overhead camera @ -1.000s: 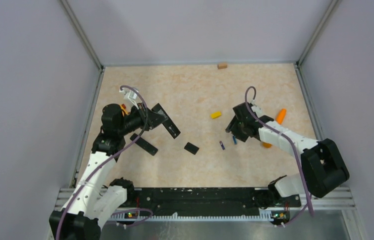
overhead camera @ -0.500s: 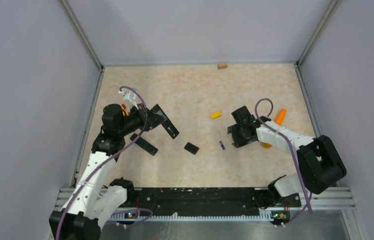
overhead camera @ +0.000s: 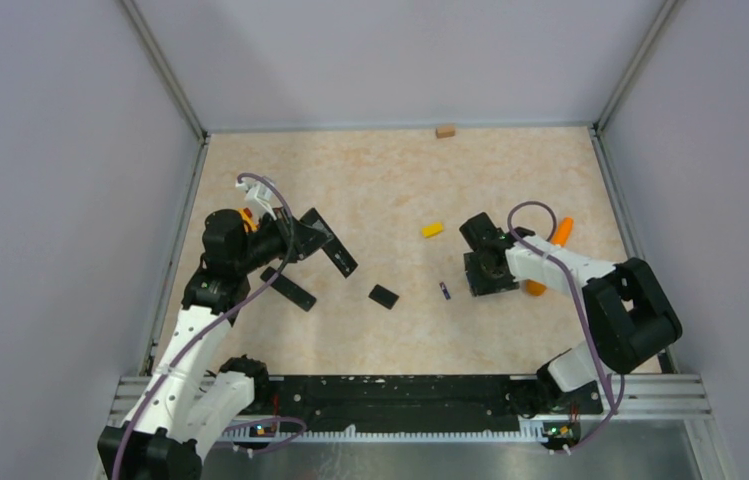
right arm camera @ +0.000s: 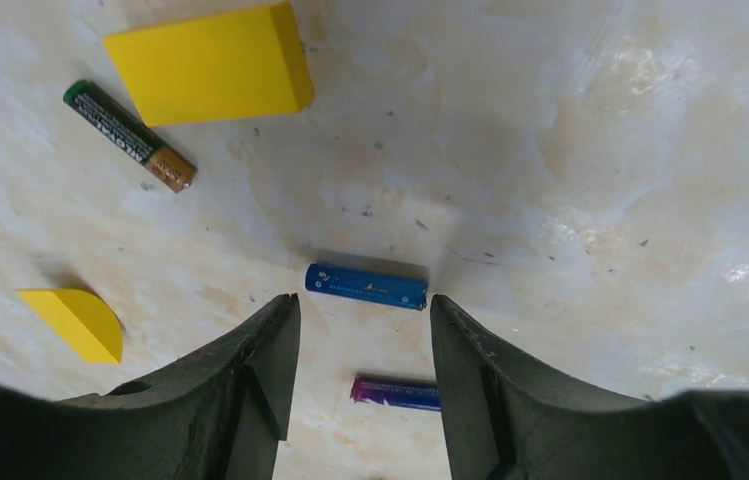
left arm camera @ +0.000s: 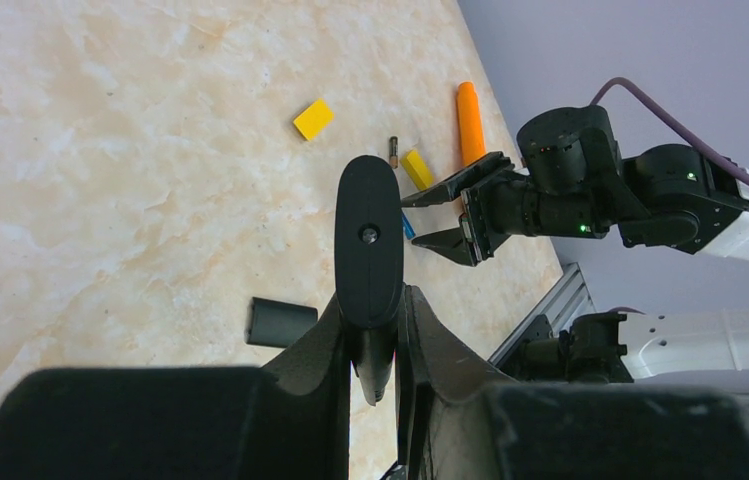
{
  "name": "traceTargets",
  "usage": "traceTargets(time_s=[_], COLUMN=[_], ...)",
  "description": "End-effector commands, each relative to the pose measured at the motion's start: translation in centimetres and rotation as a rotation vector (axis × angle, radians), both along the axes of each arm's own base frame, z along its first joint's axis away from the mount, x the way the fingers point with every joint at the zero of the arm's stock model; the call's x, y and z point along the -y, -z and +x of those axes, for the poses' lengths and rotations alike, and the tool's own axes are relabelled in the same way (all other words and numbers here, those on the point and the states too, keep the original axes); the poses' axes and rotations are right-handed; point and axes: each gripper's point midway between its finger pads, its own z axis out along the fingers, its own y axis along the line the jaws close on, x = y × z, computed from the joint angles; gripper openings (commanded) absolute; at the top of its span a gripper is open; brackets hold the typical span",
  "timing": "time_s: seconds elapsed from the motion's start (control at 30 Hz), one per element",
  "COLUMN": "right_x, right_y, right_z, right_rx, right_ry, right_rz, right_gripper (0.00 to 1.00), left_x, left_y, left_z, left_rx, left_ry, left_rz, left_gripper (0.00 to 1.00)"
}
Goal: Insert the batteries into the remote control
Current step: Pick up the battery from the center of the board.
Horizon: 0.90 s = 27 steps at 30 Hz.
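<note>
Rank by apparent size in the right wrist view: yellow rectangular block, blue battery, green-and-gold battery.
1. yellow rectangular block, clearly largest.
2. green-and-gold battery, the longer battery.
3. blue battery, noticeably shorter.

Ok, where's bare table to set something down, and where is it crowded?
Bare: the wide far stretch between the brown block and the yellow block, and the near strip in front of the small black piece. Crowded: around the right gripper, with the blue battery, purple battery and orange stick.

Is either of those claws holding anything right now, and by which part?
Left gripper clamps the black remote by one end; right gripper is open, holding nothing.
</note>
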Motion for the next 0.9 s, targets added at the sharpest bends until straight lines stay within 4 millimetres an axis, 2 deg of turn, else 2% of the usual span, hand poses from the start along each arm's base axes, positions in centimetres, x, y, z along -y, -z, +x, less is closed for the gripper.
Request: traceTargets(time_s=[0.0,0.17,0.4,0.5,0.57,0.63,0.7,0.87], right_x=[1.4,2.1,2.0,2.0,1.9,1.9,2.0,2.7], right_y=[-1.1,-0.7,-1.6,-1.3,-1.1,-0.9,-1.0,-1.4], right_z=[0.7,1.1,1.6,1.5,1.5,1.7,2.2,3.6], right_rx=[0.037,0.056,0.072,0.063,0.053,0.059,0.073,0.126], right_ry=[0.054,0.067,0.059,0.062,0.052,0.019,-0.021,-0.126], right_rz=[-0.078,-0.078,-0.077,-0.079,-0.079,-0.094,-0.119,-0.210], right_gripper=[0.53,0.54,0.55,0.55,0.47,0.32,0.22,0.15], left_x=[-0.2,-0.1,-0.2,-0.2,-0.2,-0.2,-0.2,-0.3], left_y=[-1.6,-1.4,-0.9,-0.9,-0.9,-0.9,-0.9,-1.0], left_z=[0.4,0.4,0.5,0.5,0.5,0.5,0.5,0.4], left_rx=[0.068,0.062,0.049,0.048,0.049,0.049,0.050,0.050], left_ry=[-0.009,-0.008,-0.012,-0.013,-0.012,-0.012,-0.012,-0.013], left_rz=[0.004,0.006,0.011,0.012,0.012,0.013,0.015,0.018], left_gripper=[0.00,0.00,0.00,0.00,0.00,0.00,0.00,0.00])
